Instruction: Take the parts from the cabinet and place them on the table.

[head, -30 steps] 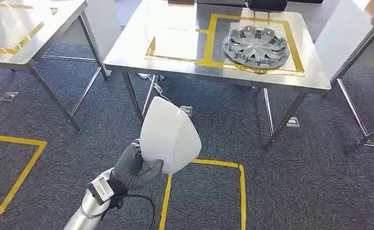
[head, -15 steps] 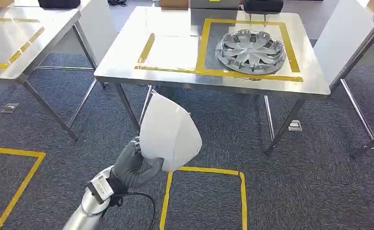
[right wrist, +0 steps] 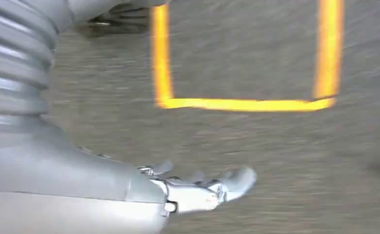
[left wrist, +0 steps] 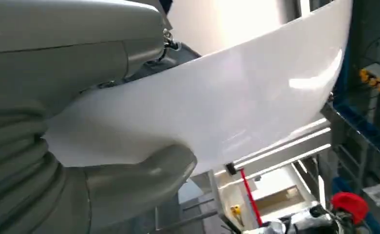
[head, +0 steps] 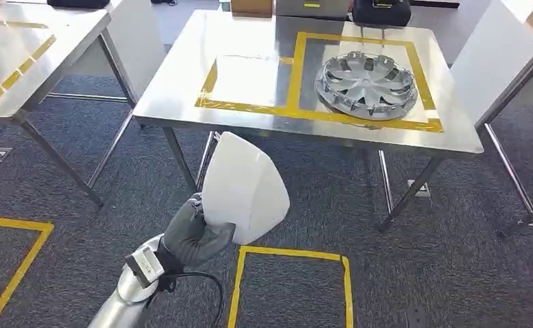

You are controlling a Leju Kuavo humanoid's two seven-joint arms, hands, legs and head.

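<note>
Head view: left hand [head: 194, 237] gripping white part [head: 244, 188]

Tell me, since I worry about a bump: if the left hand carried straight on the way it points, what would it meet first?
Probably the near edge of the steel table. The left hand holds the white part up toward it, with open carpet between; depth is unclear.

Bright glare on the table [head: 182, 102]; right wrist view looks motion-blurred.
</note>
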